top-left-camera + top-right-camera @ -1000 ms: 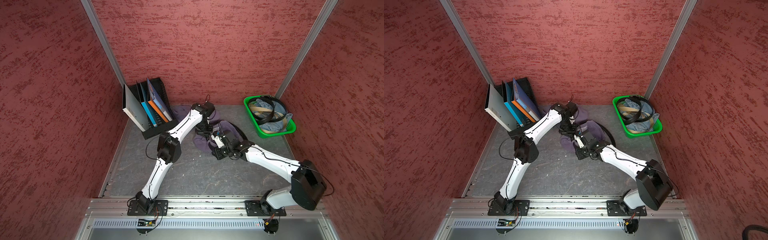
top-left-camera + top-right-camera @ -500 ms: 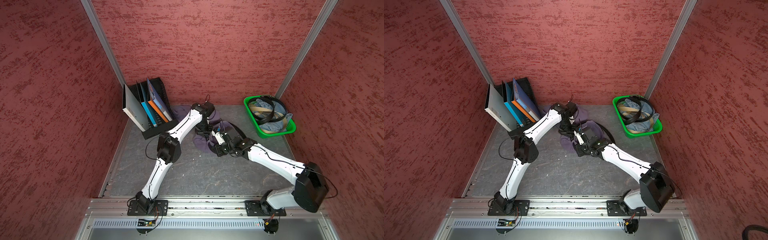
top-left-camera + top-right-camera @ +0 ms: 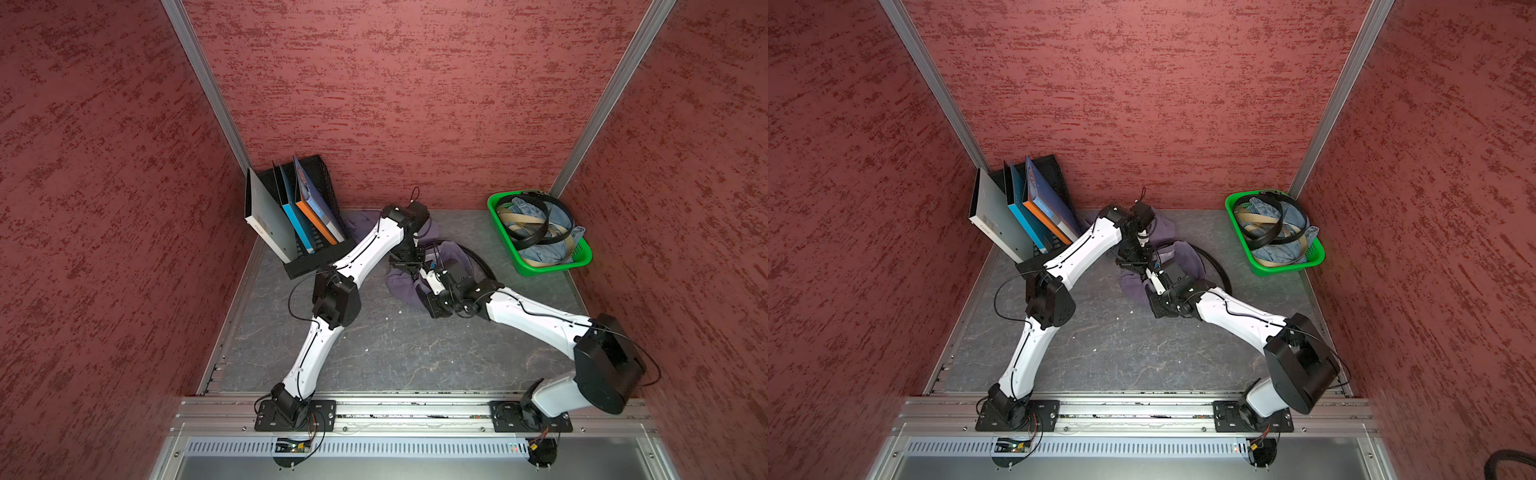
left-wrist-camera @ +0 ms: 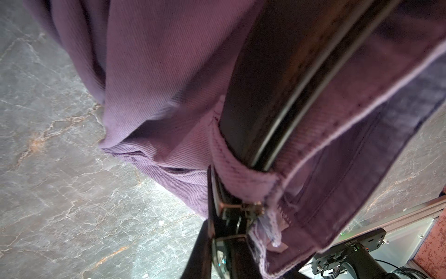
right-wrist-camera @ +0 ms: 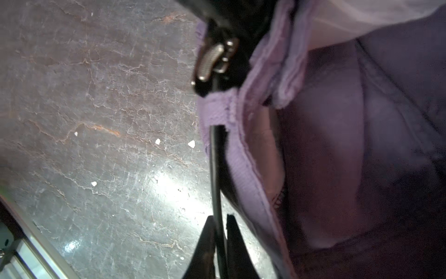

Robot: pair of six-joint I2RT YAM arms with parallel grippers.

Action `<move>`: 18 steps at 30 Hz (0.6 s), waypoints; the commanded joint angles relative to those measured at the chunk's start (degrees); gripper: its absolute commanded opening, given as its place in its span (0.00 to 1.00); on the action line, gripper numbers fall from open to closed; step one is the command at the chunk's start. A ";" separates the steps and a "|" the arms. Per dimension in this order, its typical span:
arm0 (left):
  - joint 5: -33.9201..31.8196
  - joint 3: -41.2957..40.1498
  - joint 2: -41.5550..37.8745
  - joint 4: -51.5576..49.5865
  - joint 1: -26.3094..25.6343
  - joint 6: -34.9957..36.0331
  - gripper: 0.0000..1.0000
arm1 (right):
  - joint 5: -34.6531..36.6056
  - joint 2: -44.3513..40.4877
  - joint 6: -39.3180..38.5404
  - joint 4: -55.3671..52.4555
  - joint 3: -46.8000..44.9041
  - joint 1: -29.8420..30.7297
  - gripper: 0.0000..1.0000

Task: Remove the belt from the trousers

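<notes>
R hand [image 5: 220, 232] was clenched on the belt [image 5: 216, 169], the strap showing edge-on between its tips, just short of a belt loop [image 5: 217, 113] on the trousers [image 4: 156, 84]. L hand [image 4: 223, 224] was likewise clamped on the belt, at the buckle [image 5: 212, 60] end on the far side of that loop. So the belt sat threaded thru the trousers' waistband, w/ its free length arcing off the trousers onto the desk [image 3: 395, 353]. Judged: strap is light, thin and bendy w/ a bit of spring, smooth & prob. slippery, so it should slide thru loops if pulled lengthwise. The buckle is the hard lump likely to snag. Best hold is the strap close to a loop, other hand pinning the fabric. Trousers are soft, limp & light, and would bunch & drag along if not held. Count: 1 belt, 1 trousers, 2 hands, 1 loop in close view. Well apart from the trousers was 1 green basket [image 3: 548, 267] w/ denim & several other belts (no. unclear). Just beside the trousers was 1 black rack [image 3: 309, 266] of folders.
</notes>
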 commanded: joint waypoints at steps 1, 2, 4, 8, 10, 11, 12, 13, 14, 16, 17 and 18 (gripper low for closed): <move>1.43 1.69 -2.97 0.62 0.17 0.31 0.02 | 0.61 -0.62 0.86 -1.27 -0.86 -0.03 0.00; 1.51 1.74 -2.74 0.93 0.33 0.13 0.02 | 0.89 -1.34 1.11 -2.15 -0.79 -0.04 0.00; 1.50 1.64 -2.16 1.75 0.63 -0.12 0.02 | 1.22 -2.13 1.63 -4.20 -0.66 -0.03 0.00; 1.55 2.15 -0.26 3.30 1.45 -0.92 0.02 | 1.31 -4.35 3.58 -11.23 1.21 0.02 0.00; 1.83 2.20 0.62 4.08 1.93 -1.14 0.02 | 1.39 -4.78 4.64 -14.07 1.78 -0.04 0.00; 1.89 2.34 0.97 4.26 2.17 -1.23 0.02 | 1.32 -5.09 5.09 -15.67 2.00 -0.04 0.00; 1.83 2.44 1.30 4.47 2.36 -1.25 0.02 | 1.39 -5.31 5.42 -17.13 2.24 -0.04 0.00; 1.94 2.44 1.65 4.73 2.61 -1.35 0.02 | 1.19 -5.58 5.71 -18.56 2.48 -0.04 0.00; 2.02 2.39 1.81 5.00 2.88 -1.36 0.02 | 0.92 -5.72 5.98 -20.06 2.55 -0.04 0.00; 2.05 2.52 2.17 5.51 3.28 -1.47 0.02 | -0.06 -5.74 6.25 -23.12 3.15 0.02 0.00; 2.09 2.69 2.31 5.79 3.49 -1.60 0.02 | -0.54 -5.76 6.52 -24.70 3.46 0.04 0.00; 2.09 2.93 2.55 5.89 3.60 -1.54 0.02 | -1.23 -5.98 6.54 -25.86 3.57 0.04 0.00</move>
